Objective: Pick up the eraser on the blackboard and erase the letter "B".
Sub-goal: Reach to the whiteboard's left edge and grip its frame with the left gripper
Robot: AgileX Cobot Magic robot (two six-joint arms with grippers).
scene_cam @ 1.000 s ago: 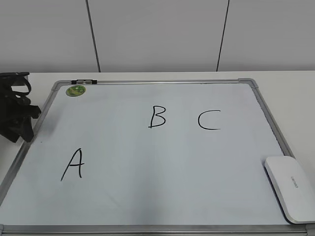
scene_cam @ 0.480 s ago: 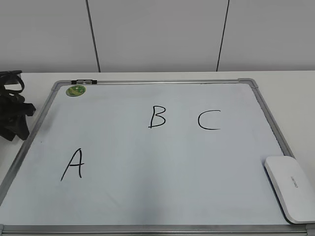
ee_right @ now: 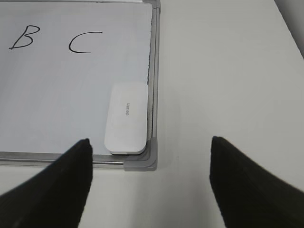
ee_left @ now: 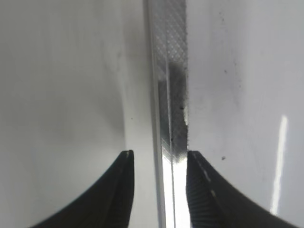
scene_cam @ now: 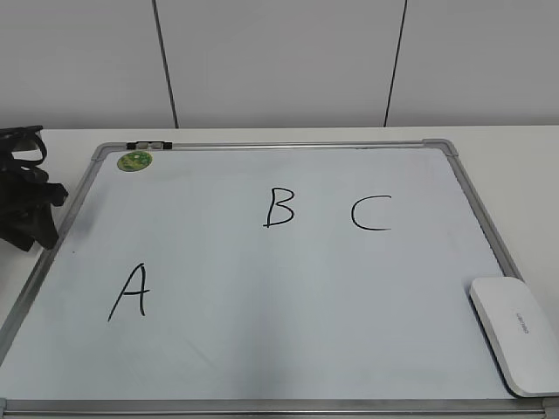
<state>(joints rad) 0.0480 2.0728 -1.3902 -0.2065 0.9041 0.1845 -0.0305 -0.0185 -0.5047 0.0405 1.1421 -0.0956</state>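
Down in the frame's lower right, the eraser (scene_cam: 515, 333) lies against the blackboard (scene_cam: 262, 349) frame; the "B" (scene_cam: 279, 208) sits mid-board. Right gripper (ee_right: 149, 178) hovers wide open, empty; left gripper (ee_left: 158, 164) straddles the left frame, parted.

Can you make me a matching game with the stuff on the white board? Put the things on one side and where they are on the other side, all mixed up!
Places are as the exterior view shows them.

Things:
1. eraser
2. green magnet
3. letter "B"
4. letter "A"

Places on the blackboard:
a. near the middle, just left of the "C"
b. bottom right corner
c. lower left part
d. top left corner

Right pairs: 1-b, 2-d, 3-a, 4-c
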